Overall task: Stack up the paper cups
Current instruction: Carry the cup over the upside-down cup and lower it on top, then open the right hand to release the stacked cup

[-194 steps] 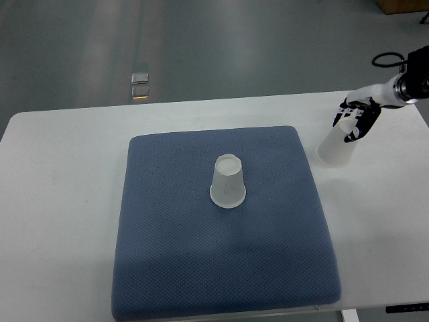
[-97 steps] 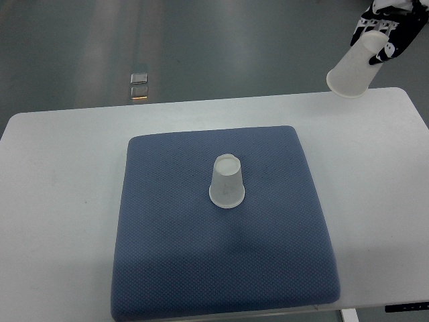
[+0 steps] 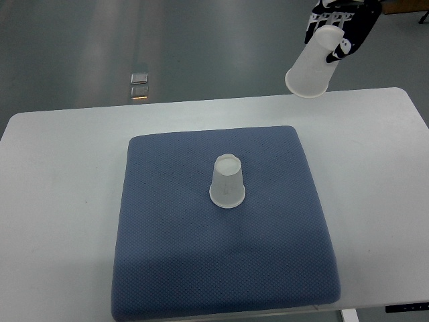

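An upside-down translucent paper cup (image 3: 228,181) stands near the middle of the blue mat (image 3: 167,241). A second cup (image 3: 312,66) hangs in the air above the table's far edge, tilted with its mouth pointing down and to the left. My right hand (image 3: 337,30) is shut on that cup's closed end, its black fingers wrapped around it at the top right of the view. The held cup is well up and to the right of the standing one. The left arm does not show.
The mat lies on a white table (image 3: 60,201) whose bare margins run along the left and right sides. Beyond the far edge is grey floor with a small shiny object (image 3: 139,86) on it.
The right hand has lifted the cup off the table's right side, raised it high, and carried it leftward. The cup on the mat has not moved.
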You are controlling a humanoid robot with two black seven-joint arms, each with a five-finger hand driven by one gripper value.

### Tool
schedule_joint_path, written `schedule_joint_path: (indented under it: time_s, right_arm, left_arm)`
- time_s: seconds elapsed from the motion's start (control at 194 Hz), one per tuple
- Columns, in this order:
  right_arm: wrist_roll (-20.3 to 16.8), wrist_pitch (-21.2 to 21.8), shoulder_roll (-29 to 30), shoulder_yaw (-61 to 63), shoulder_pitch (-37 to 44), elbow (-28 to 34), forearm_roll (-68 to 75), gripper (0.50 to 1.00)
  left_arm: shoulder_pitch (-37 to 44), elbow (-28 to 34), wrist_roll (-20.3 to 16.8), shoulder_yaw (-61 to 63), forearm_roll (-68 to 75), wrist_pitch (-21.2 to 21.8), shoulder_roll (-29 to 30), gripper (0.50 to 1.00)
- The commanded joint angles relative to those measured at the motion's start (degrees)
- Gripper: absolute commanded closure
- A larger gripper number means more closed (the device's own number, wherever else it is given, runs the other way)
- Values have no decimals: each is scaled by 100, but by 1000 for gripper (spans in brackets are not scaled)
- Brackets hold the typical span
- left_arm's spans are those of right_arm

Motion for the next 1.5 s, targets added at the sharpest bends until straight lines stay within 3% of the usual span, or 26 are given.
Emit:
schedule_joint_path:
  time_s: [0.0,0.248,0.537,1.245,1.494]
  right_arm:
    - [-1,0,502,-5,64,-137,182,857]
    - [-10,0,1512,-14,494,-216,867,857]
    - [-10,0,2145,-101,503,-251,1122,848]
    - [-1,0,2207,-356,-226,-339,946,822]
    - [-1,0,2207,-427,-376,-339,920,787]
  left_arm:
    - [3,-8,7,0,0,0,0,500]
    - [-5,1,-2,-9,0,0,0,500]
    - [12,9,-2,-18,0,0,0,500]
    - [21,9,-2,-9,0,0,0,500]
    - [12,18,-2,-18,0,0,0,500]
